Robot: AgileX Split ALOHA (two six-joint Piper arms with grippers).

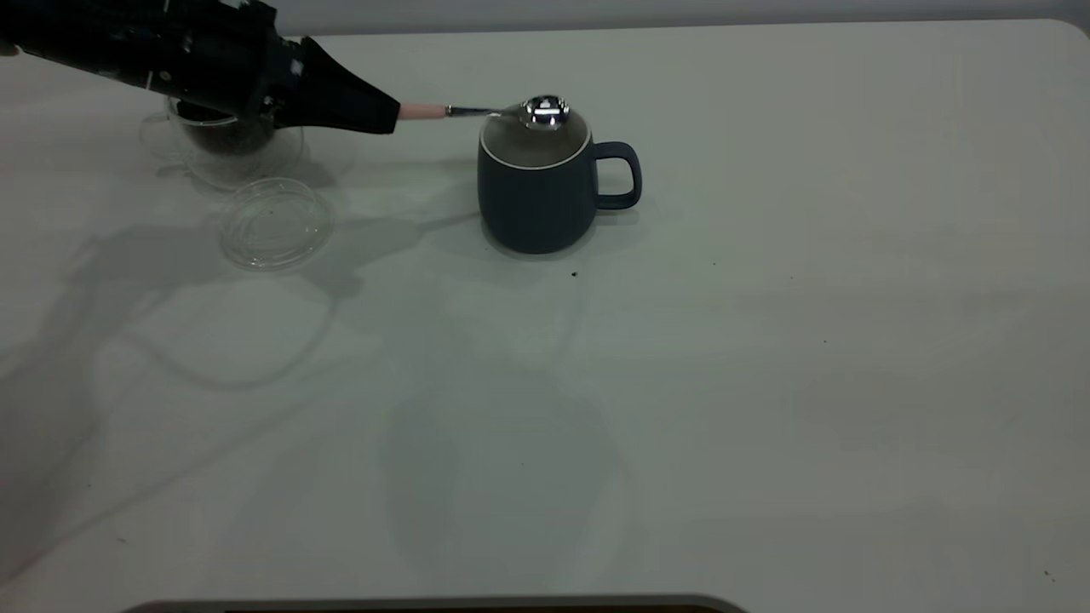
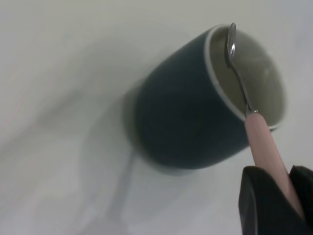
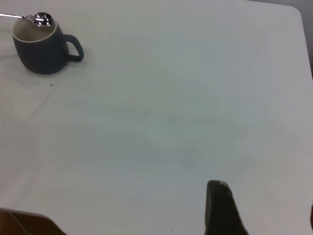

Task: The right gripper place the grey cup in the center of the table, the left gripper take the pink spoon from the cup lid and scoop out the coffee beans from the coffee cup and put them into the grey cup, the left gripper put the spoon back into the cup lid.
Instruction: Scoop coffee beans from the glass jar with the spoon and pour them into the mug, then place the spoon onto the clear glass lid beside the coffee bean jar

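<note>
The grey cup (image 1: pixel 536 200) (image 2: pixel 190 112) (image 3: pixel 41 49) stands upright near the middle of the table (image 1: pixel 766 358), handle pointing right. My left gripper (image 1: pixel 387 115) (image 2: pixel 276 178) is shut on the pale pink handle of the pink spoon (image 1: pixel 511 111) (image 2: pixel 261 142). Its shiny bowl (image 1: pixel 546 111) hangs over the cup's mouth, and I see no beans on it. Behind the left arm stands the clear coffee cup (image 1: pixel 213 162) with dark coffee beans (image 1: pixel 223 139) inside. The empty cup lid (image 1: pixel 274 223) lies flat in front of it. My right gripper (image 3: pixel 266 210) is open, far from the cup.
A few tiny dark specks (image 1: pixel 574 274) dot the white tabletop near the grey cup. The table's rounded far corner (image 1: pixel 1069 30) is at the right. A dark edge (image 1: pixel 426 604) runs along the near side.
</note>
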